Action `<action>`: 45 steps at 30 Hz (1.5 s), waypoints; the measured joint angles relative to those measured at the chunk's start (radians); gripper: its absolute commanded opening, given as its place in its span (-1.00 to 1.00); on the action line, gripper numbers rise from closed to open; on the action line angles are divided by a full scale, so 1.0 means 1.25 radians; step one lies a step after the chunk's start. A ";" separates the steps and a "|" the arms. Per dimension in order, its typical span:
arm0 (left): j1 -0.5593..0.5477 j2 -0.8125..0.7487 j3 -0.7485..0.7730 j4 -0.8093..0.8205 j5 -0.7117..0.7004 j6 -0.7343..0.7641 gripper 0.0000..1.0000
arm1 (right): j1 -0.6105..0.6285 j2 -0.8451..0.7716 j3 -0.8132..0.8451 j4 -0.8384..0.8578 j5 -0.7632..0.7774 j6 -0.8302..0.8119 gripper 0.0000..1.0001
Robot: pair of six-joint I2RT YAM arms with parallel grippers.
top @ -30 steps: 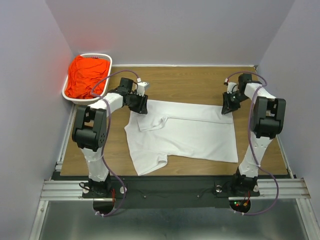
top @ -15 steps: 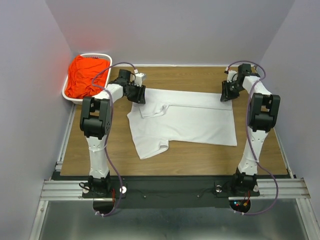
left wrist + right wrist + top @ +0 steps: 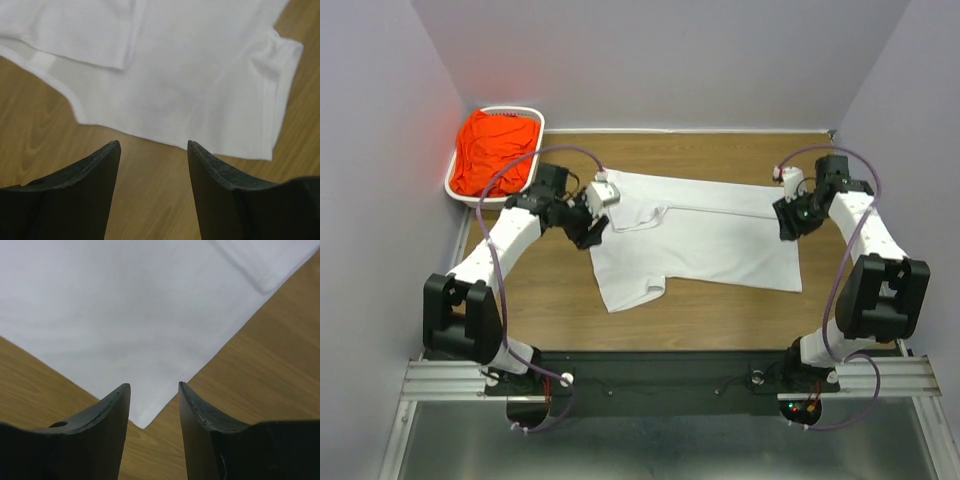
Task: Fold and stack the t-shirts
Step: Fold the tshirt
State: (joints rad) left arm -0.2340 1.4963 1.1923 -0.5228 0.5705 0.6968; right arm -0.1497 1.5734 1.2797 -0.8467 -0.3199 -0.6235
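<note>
Top view: the white t-shirt [image 3: 700, 245] lay flat on the table [image 3: 720, 160], w/ a fold along its far edge. The orange-red t-shirt [image 3: 495, 150] sat in the basket [image 3: 460, 190], well off the white shirt's far-left. The left gripper [image 3: 592, 225] was at its left edge, the right gripper [image 3: 788, 222] at its right edge.
Left wrist: jaws spread, empty, shirt hem just beyond tips.
Right wrist: jaws spread, empty, over the shirt's corner.

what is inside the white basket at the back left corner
A bunched orange-red t-shirt fills the white basket, heaped up to its rim. The basket's floor and anything beneath the shirt are covered, so whether more lies under it cannot be told.
</note>
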 measured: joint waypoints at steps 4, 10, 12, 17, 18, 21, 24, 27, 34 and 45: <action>-0.099 -0.055 -0.155 -0.029 -0.038 0.087 0.33 | 0.000 -0.019 -0.137 -0.021 0.033 -0.069 -0.09; -0.199 -0.055 -0.235 -0.061 -0.074 0.131 0.33 | 0.000 -0.011 -0.232 -0.025 0.068 -0.118 -0.10; -0.222 -0.055 -0.237 -0.053 -0.086 0.137 0.33 | 0.000 -0.013 -0.247 -0.019 0.075 -0.128 -0.10; -0.260 -0.049 -0.254 -0.035 -0.106 0.147 0.35 | 0.000 -0.025 -0.298 -0.005 0.097 -0.153 -0.10; -0.264 -0.045 -0.257 -0.034 -0.109 0.148 0.36 | 0.000 -0.027 -0.305 -0.004 0.101 -0.155 -0.10; -0.269 -0.028 -0.271 -0.028 -0.122 0.151 0.37 | 0.000 -0.038 -0.324 0.000 0.110 -0.163 -0.10; -0.271 -0.017 -0.280 -0.020 -0.137 0.150 0.37 | 0.001 -0.049 -0.337 0.011 0.116 -0.168 -0.11; -0.270 -0.016 -0.280 -0.006 -0.150 0.149 0.36 | 0.001 -0.049 -0.343 0.024 0.122 -0.169 -0.19; -0.245 -0.016 -0.245 0.003 -0.159 0.149 0.35 | 0.002 -0.053 -0.354 0.060 0.141 -0.169 -0.36; -0.239 0.060 -0.247 0.067 -0.179 0.151 -0.16 | 0.012 -0.067 -0.373 0.104 0.171 -0.174 -0.81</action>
State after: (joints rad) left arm -0.5327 1.5711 0.8833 -0.4389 0.3462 0.8860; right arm -0.1352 1.4895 0.8139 -0.7170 -0.1066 -0.8413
